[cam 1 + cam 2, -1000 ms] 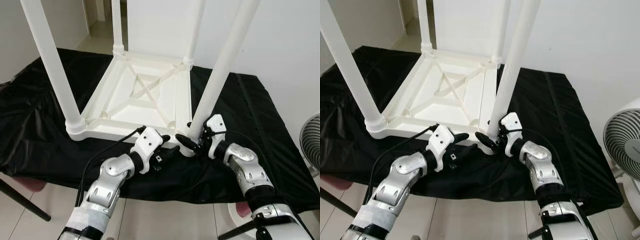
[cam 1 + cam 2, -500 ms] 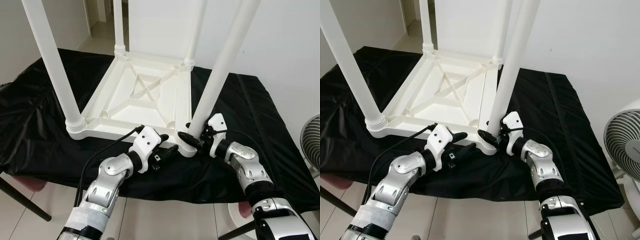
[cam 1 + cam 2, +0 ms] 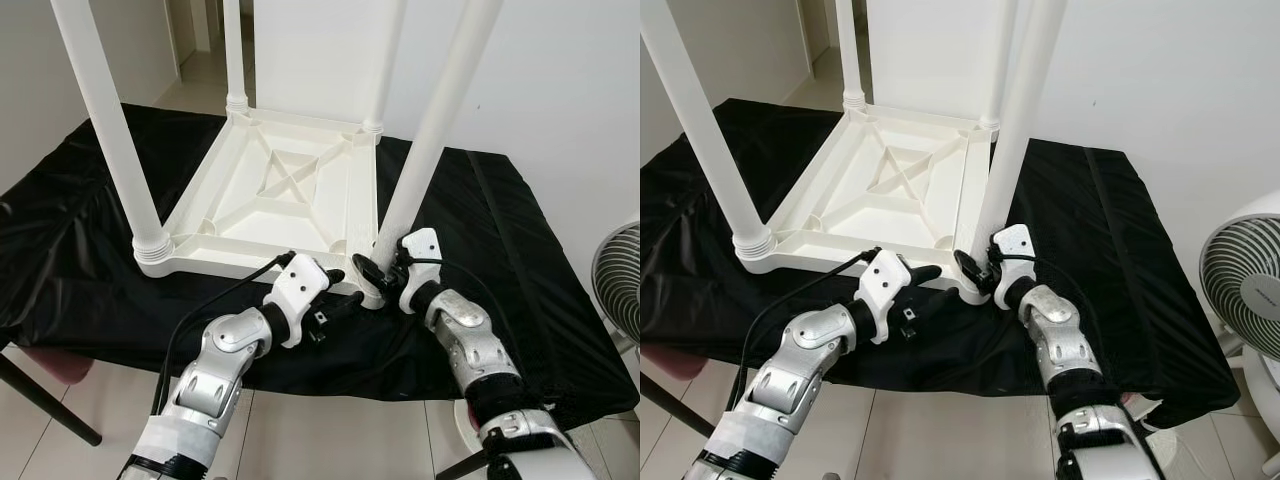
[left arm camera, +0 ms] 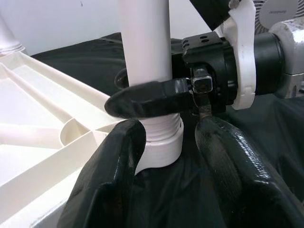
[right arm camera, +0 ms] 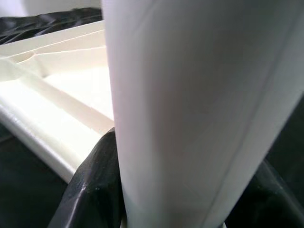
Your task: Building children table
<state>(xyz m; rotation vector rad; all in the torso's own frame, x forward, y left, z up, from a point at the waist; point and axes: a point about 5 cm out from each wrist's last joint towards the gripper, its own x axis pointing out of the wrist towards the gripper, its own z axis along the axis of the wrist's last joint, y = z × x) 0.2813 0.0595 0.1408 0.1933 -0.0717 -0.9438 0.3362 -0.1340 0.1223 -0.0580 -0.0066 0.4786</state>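
Scene: I am looking down at a white plastic children's table (image 3: pixel 290 200) lying upside down on a black cloth (image 3: pixel 520 240) that covers the tabletop, its four legs pointing up.
Landmark: the near right leg (image 3: pixel 425 135), standing in the corner socket of the children's table closest to me.
Why upside down: I judge the underside faces up so the legs can be seated into their corner sockets from above.
Right pincer (image 3: pixel 372 276): clamped on the near right leg just above its ribbed collar (image 4: pixel 161 142), one finger on each side of the tube; the right wrist view looks straight along the leg.
Why held low: I judge a grip near the socket gives the best hold for turning or pressing the leg home.
Left pincer (image 4: pixel 178 156): apart, empty, fingers spread wide just short of the ribbed collar; one finger (image 4: pixel 111 175) seems to rest against the base, though I cannot confirm it.
Left pincer's role: probably steadying the corner while the right works.
Other legs: all three stand upright in their sockets.
Beside the tabletop: a white fan (image 3: pixel 1250 270) to the right.
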